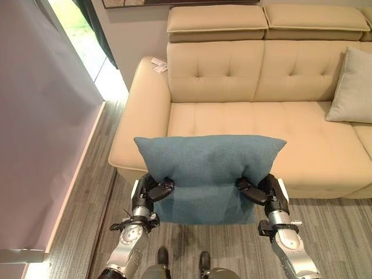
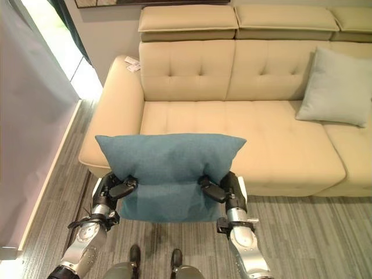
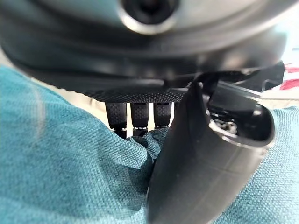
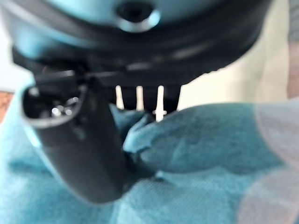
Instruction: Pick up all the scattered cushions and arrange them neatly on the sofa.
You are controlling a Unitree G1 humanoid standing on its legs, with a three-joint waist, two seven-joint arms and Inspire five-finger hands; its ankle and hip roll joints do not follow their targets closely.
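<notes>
Two hands are holding a teal cushion (image 1: 206,174) up in front of the sofa (image 1: 244,116), its top edge level and its lower part hanging toward the wood floor (image 1: 87,203). The left hand (image 1: 156,190) is pinching the cushion's left side, thumb (image 3: 196,168) pressing into the fabric and fingers (image 3: 133,119) curling behind a gathered fold. The right hand (image 1: 258,192) is gripping the right side the same way, thumb (image 4: 84,149) bunching the cloth against its fingers (image 4: 149,98). Behind the cushion, the beige sofa is spreading across the view, its seat lying bare just past the cushion. On the sofa's right, a grey cushion (image 1: 353,87) is leaning against the backrest. Small tags (image 1: 158,64) are lying on the left armrest.
</notes>
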